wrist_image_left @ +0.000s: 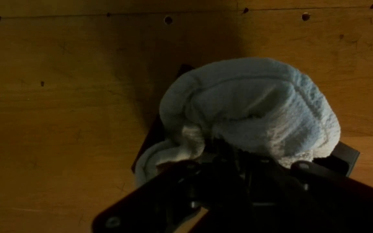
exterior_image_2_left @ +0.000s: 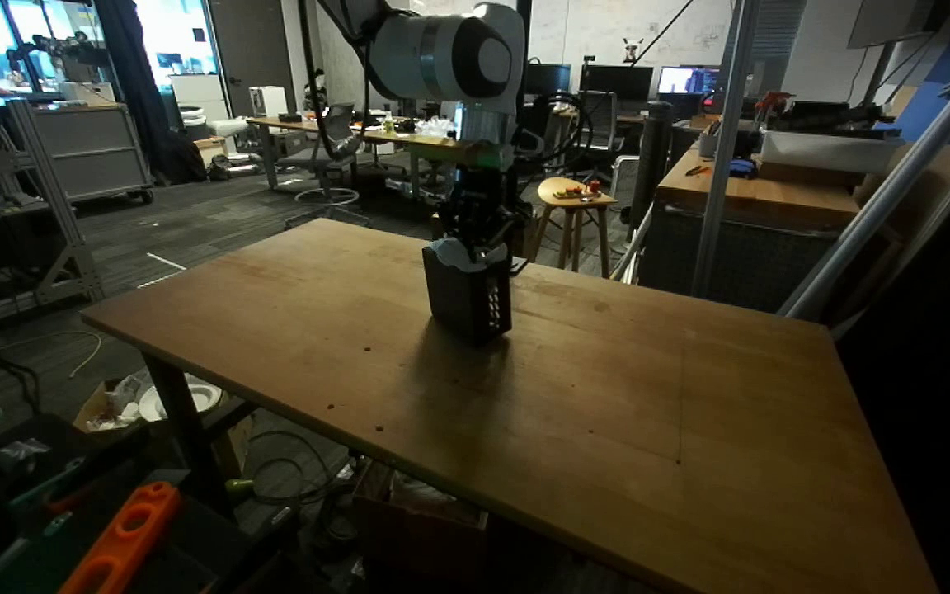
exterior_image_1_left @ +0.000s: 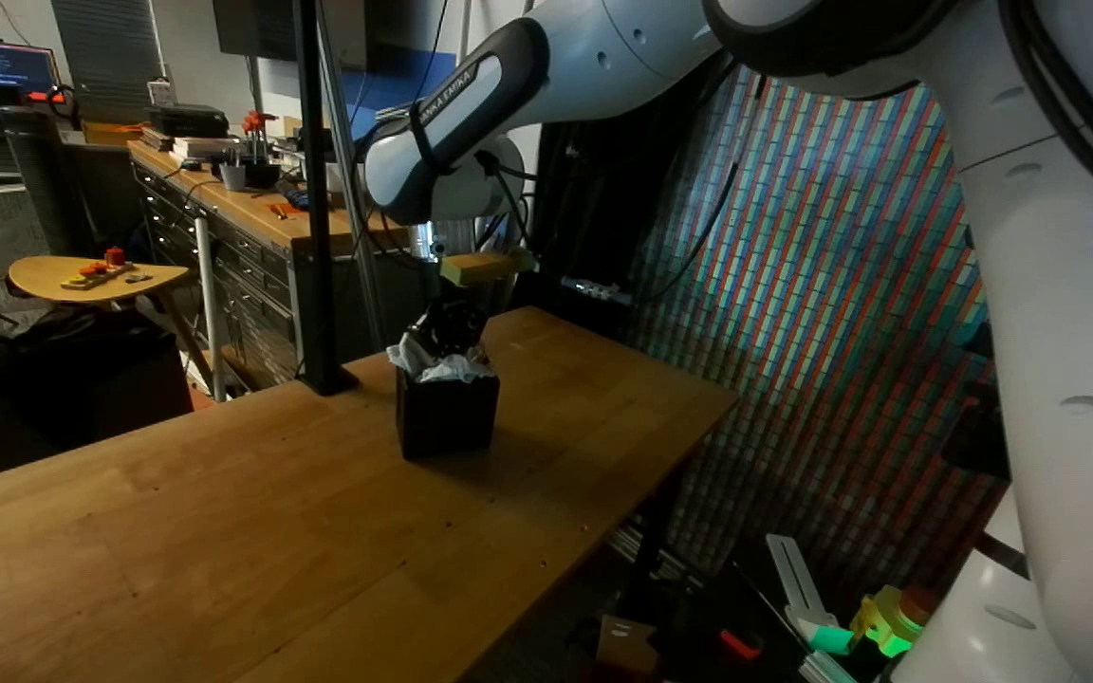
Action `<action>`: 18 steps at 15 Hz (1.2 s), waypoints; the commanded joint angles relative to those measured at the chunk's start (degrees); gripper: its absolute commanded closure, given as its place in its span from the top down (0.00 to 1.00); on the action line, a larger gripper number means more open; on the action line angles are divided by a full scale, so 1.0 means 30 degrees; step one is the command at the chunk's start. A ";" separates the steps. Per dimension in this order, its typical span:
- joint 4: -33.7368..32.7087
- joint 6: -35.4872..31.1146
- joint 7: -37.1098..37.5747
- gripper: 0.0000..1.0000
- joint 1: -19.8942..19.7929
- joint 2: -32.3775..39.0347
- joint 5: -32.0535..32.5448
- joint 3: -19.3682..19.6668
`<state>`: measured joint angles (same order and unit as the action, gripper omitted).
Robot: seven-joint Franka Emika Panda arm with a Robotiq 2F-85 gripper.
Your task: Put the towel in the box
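In the wrist view, from nine o'clock round to two, the pale towel [wrist_image_left: 254,97] is bunched about the gripper [wrist_image_left: 227,153], by which the cloth is clenched at a dark, puckered point. A loose fold is laid toward nine o'clock, and the main bulge is heaped toward one. Beneath it, edges of the black box [exterior_image_1_left: 447,417] are exposed near ten o'clock and at three. In both exterior views the gripper is pointed down at the box's mouth, by whose rim part of the cloth is left standing proud; how deep the rest reaches cannot be told, since the opening is blocked from sight by cloth and gripper.

In an exterior view, toward ten o'clock from the box, a stool [exterior_image_1_left: 162,275] is topped with small coloured pieces [exterior_image_1_left: 115,256]. Between ten and eleven, a workbench [exterior_image_1_left: 248,249] is loaded with assorted items. Nearer, between nine and ten, a black post [exterior_image_1_left: 312,228] is footed at the edge of the table [exterior_image_1_left: 252,531]. Between two and three, a multicoloured patterned surface [exterior_image_1_left: 812,332] is partly covered by the robot arm [exterior_image_1_left: 1030,332].
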<state>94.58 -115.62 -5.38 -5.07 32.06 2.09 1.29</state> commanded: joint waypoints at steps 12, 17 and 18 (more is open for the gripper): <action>-0.5154 0.2863 0.0665 0.03 0.0197 0.4474 -0.0118 0.0055; -0.6006 0.3596 0.0688 0.03 0.0265 0.4913 0.0024 0.0116; -0.6058 0.3715 0.0689 0.03 0.0268 0.4901 0.0066 0.0144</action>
<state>79.78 -106.97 -3.93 -4.97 44.85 2.09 1.32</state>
